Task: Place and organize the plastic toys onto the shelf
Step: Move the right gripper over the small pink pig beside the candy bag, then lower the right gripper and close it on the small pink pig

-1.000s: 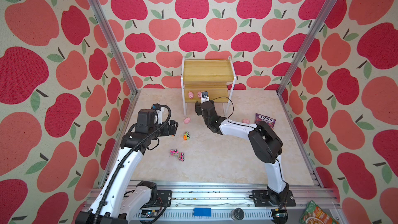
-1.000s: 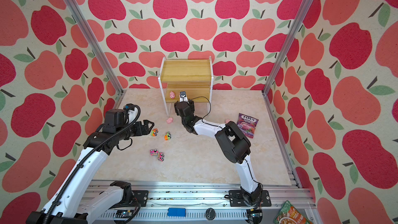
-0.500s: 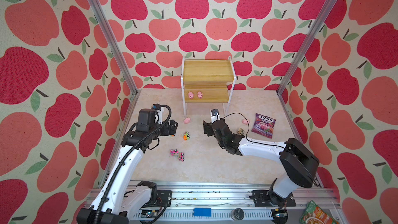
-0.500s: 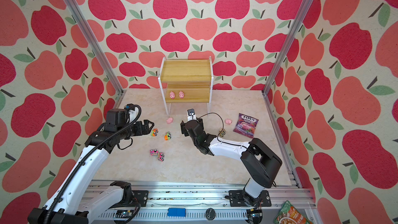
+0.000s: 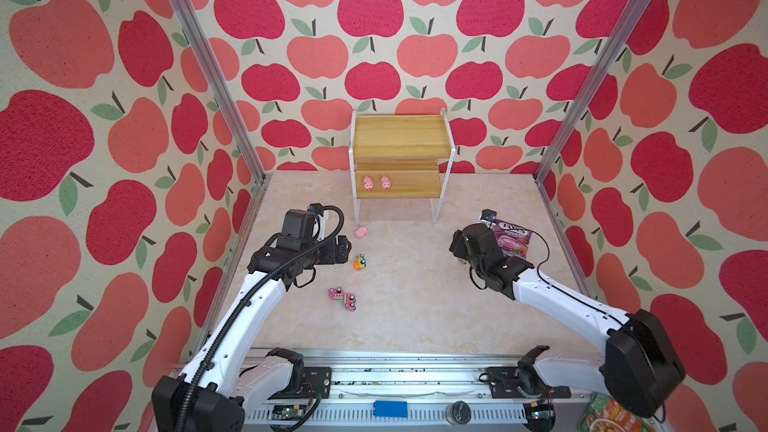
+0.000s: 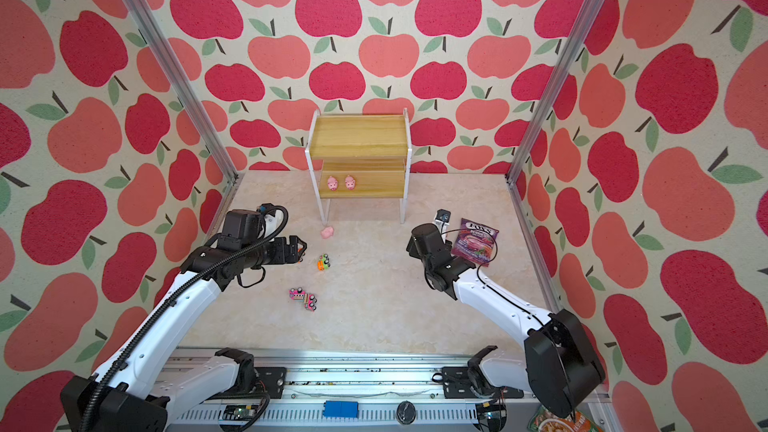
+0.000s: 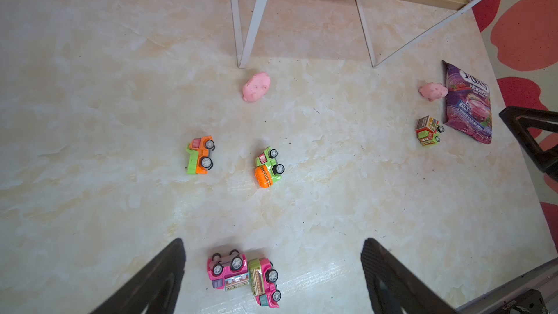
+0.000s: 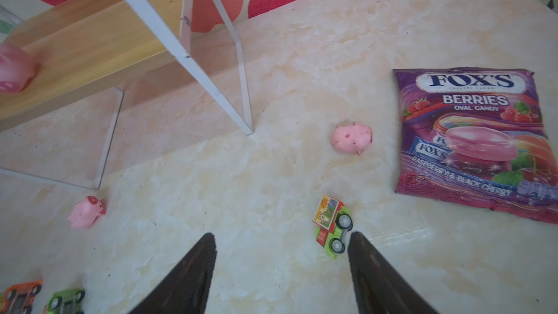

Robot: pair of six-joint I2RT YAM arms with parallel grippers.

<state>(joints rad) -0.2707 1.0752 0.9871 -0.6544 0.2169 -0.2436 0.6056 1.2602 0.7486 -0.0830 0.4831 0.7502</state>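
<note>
Glossy candy bag [image 6: 476, 241] mid-right, "FOX'S BERRIES OVAL CANDY", marbled worktop [image 6: 374, 326], left end effector [image 7: 271, 241], right end effector [image 8: 281, 235], both wide apart, empty.

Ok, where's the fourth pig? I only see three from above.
On the right, hidden behind the right arm from above; the right wrist view shows the pig between the shelf's leg and the candy bag.

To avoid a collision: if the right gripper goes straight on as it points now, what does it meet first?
Probably the bare tabletop near the shelf's right front leg; the green truck is below the right gripper and close to one fingertip; depth is unclear.
</note>
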